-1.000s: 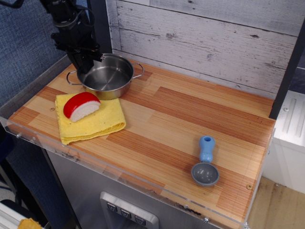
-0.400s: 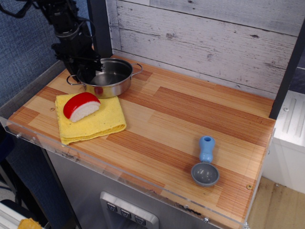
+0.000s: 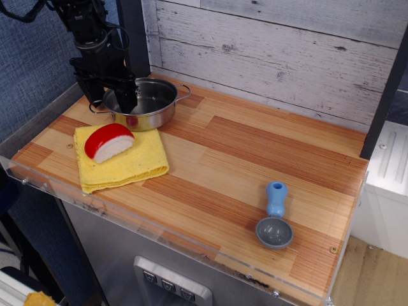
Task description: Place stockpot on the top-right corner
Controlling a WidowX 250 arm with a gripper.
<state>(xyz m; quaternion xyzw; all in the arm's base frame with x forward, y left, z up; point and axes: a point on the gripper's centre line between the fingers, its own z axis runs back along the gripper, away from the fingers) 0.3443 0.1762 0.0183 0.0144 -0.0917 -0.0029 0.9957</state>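
The shiny steel stockpot (image 3: 145,104) stands on the wood tabletop in the far-left corner of the view, by the black upright post (image 3: 132,32) and the blue textured wall (image 3: 32,57). My black gripper (image 3: 108,95) hangs over the pot's left side with its jaws spread. One finger (image 3: 127,99) is inside the pot and the other is outside its left rim, near the left loop handle. The fingers do not squeeze the rim.
A red-and-white food piece (image 3: 109,141) lies on a yellow cloth (image 3: 121,162) just in front of the pot. A grey scoop with a blue handle (image 3: 275,217) lies near the front right. A white ribbed cabinet (image 3: 389,166) is at the right edge.
The pot is in about the same place as before and rests on the table. The gripper, which was shut on the left rim, has opened.
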